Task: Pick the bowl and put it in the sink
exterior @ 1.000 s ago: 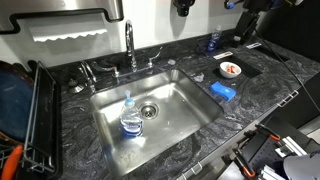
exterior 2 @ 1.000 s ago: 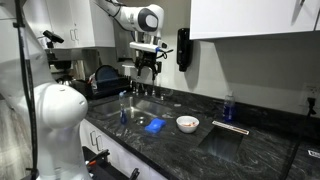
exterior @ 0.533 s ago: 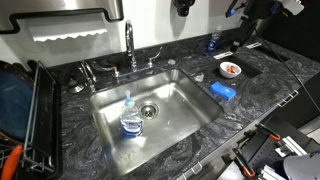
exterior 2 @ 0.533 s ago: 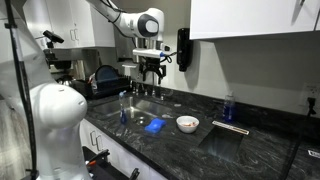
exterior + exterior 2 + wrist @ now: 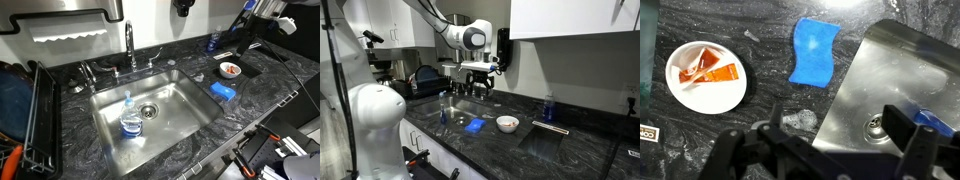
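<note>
**A:** Bowl, position?

**B:** White bowl (image 5: 706,75) upright on the dark stone counter (image 5: 760,25), orange-red bits inside. It is outside the sink (image 5: 905,70). A blue sponge (image 5: 814,52) lies between the two, near the sink's rim. It seems to touch neither, though the wrist view is not sharp enough to be sure.

**A:** Gripper?

**B:** The gripper (image 5: 830,158) hangs in the air, fingers (image 5: 735,152) spread wide, nothing between them. In the wrist view the bowl sits off to its upper left, well apart. The sink's corner and drain (image 5: 876,125) are on the opposite side.

**A:** From outside?

**B:** In an exterior view the gripper (image 5: 480,88) is high over the counter by the sink's end. The bowl (image 5: 507,124) is lower and further right in the picture, with no contact.

**A:** Anything in the sink?

**B:** A clear bottle (image 5: 131,118) with a blue label, standing beside the drain.
</note>
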Tool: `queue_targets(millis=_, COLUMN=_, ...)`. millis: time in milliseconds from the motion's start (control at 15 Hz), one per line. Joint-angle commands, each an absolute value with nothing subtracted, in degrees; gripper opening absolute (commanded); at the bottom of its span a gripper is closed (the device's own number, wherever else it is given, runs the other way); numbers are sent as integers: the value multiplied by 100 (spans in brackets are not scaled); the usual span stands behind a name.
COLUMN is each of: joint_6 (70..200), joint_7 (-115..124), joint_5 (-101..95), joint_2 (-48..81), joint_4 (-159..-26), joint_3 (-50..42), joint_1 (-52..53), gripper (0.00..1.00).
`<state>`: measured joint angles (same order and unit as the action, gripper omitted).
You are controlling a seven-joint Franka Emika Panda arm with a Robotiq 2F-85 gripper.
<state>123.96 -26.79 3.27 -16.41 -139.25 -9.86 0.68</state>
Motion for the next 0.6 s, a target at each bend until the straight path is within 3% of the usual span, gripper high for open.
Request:
queue_targets(millis=0, joint_6=12946, joint_7=-3266, joint_5=780, joint_2=-1190, joint_4=-13971, joint_3=-1088, joint_1=108, gripper=100)
queue_targets(millis=533, joint_6=13047, joint_7=-3423, joint_5=882, joint_2=-961, joint_4=-13955, joint_3=-895, joint_1=24, gripper=100)
